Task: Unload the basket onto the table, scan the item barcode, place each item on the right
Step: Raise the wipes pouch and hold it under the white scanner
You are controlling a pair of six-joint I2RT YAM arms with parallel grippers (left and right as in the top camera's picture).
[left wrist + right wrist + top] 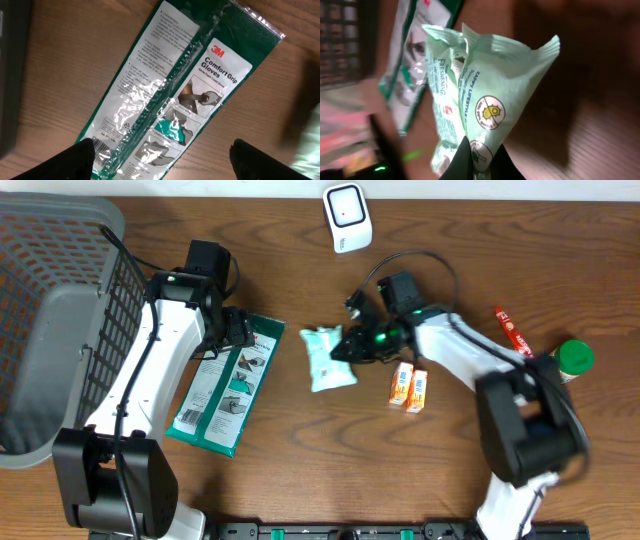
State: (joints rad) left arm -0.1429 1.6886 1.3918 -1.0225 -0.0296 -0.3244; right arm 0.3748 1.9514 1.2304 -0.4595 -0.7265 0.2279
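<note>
Nearest to us on the brown wooden table [300, 470] lie two small orange and white boxes [409, 388] on the right. On the left is a long, flat green and white plastic packet of gloves [225, 385]. Our left gripper [235, 330] hangs over the far end of that packet. Its black fingers [75, 160] are spread wide and hold nothing.

A bit farther, in the middle of the table, is the thing we want to scan: a soft, pale green plastic pack of wipes [328, 358]. Our right gripper [352, 345] is squeezed tight on its right end. From the wrist we see the fingertips [455, 170] pinching the pack's printed body. We cannot tell if the pack is off the table.

We think the pack is light and squashy. It will bend and flop, and its shiny wrap may slip. The flat sealed edge is a good place to hold. We cannot see a barcode from here.

Farther right are a thin red stick [512, 330] and a round green-topped bottle [574, 357]. On the far left sits a big grey basket [50, 310]. Farthest of all stands the small white scanner [347, 217], well apart from the pack.
</note>
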